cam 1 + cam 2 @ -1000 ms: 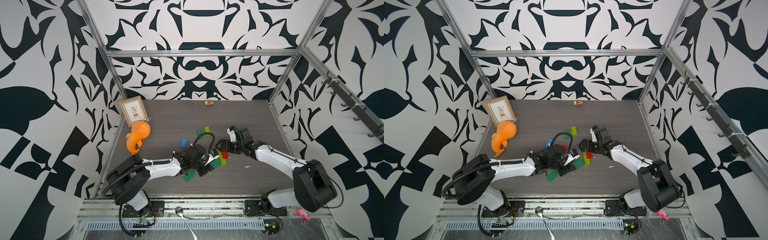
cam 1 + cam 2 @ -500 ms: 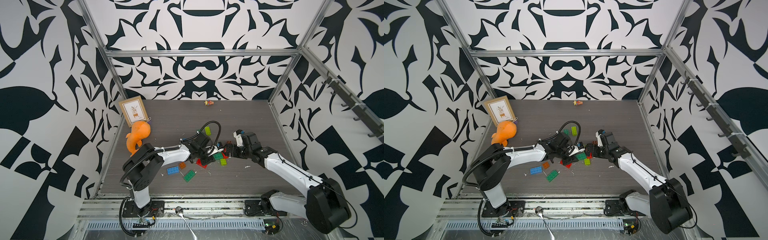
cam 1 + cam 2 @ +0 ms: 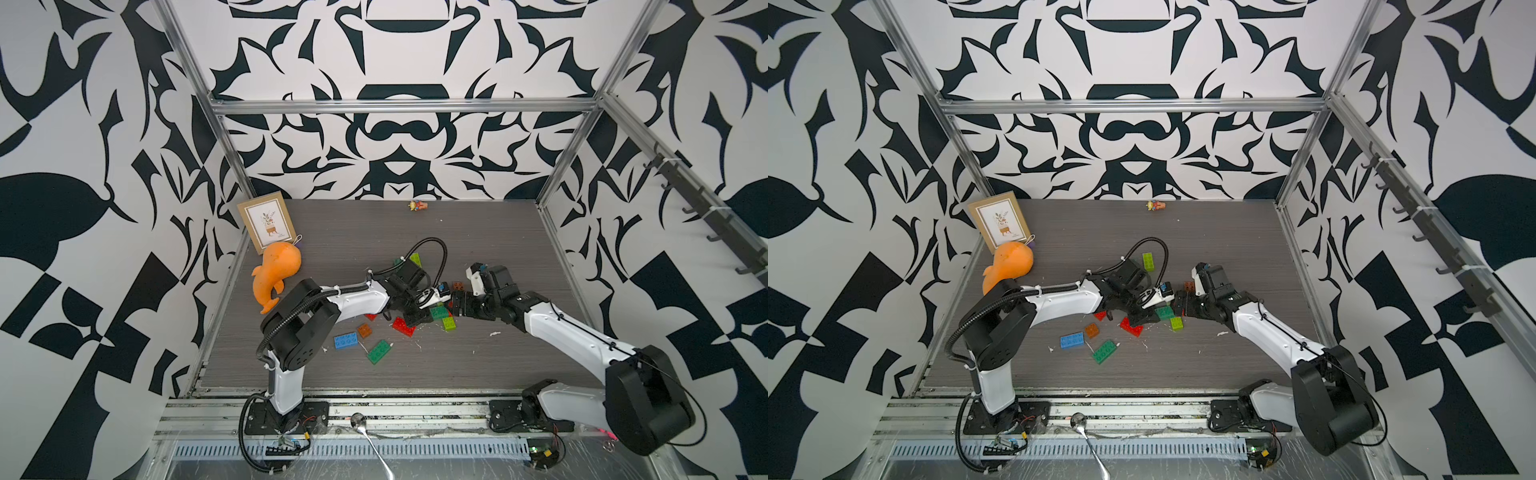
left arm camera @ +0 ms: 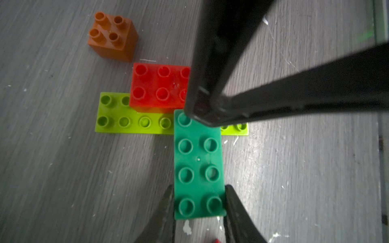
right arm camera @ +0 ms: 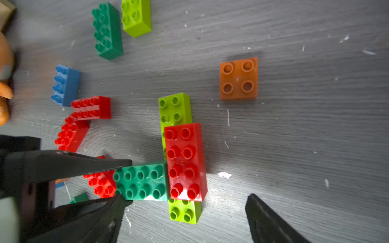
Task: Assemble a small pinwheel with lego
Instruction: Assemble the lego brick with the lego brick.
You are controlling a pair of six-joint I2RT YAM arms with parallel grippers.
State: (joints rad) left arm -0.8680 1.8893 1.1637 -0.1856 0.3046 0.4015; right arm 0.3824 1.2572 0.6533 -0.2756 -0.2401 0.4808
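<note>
Dark green brick [image 4: 199,164] is lying crosswise on the lime brick [image 4: 126,122] on the table [image 3: 478,365], against the red brick [image 4: 157,84]; we are pinching its end with our left gripper [image 4: 199,208]. Our right gripper [image 3: 459,305] is hanging spread alongside, so we are risking its fingers shoving these bricks askew.

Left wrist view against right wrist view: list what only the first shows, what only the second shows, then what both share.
Left wrist only: the right claw seen from outside, looming close to the lens.
Right wrist only: spare bricks farther off, namely a blue brick, a second green brick, a second lime brick and spare red bricks.
Both: the orange brick, the red brick stacked on the lime brick, and the green brick clamped in the left claw.
</note>
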